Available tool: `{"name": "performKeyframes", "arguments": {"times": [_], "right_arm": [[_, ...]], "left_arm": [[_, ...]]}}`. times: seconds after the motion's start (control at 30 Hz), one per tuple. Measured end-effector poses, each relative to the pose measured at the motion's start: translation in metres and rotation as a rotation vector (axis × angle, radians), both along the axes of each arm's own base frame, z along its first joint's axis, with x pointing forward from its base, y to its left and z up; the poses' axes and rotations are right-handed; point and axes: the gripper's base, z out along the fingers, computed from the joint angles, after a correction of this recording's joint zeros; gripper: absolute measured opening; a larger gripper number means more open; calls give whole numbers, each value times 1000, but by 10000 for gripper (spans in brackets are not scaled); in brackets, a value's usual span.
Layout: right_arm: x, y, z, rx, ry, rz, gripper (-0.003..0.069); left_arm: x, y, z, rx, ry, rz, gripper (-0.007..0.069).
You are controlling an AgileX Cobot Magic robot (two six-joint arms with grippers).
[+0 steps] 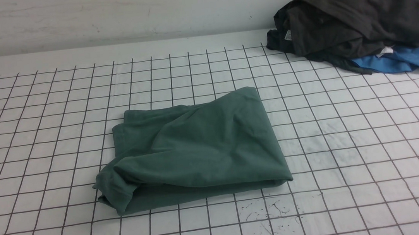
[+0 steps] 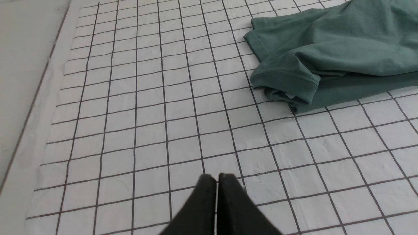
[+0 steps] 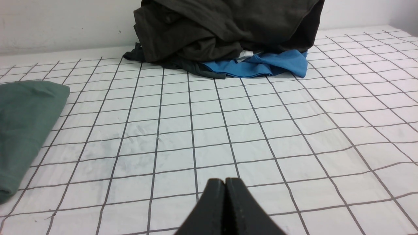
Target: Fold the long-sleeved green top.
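The green long-sleeved top lies folded into a rough rectangle in the middle of the gridded table, with a cuffed sleeve end sticking out at its near left corner. The left wrist view shows that cuffed corner of the top, well away from my left gripper, which is shut with nothing in it over bare grid. My right gripper is shut and empty too, over bare grid. One edge of the top shows at the side of the right wrist view. Neither gripper appears in the front view.
A pile of dark grey-black garments sits at the back right of the table, on top of a bright blue garment. The same dark pile and blue garment lie ahead in the right wrist view. The table's left edge borders the grid.
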Motion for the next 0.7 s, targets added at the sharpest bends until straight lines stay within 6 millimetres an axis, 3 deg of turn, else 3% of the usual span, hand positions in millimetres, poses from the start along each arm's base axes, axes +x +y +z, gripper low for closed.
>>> {"name": "performKeyframes", "arguments": {"times": [0.5, 0.7], "right_arm": [[0, 0, 0, 11, -1, -2, -14], [0, 0, 0, 11, -1, -2, -14]], "left_arm": [[1, 0, -1, 1, 2, 0, -8], [19, -12, -8, -74, -114, -19, -8]]}}
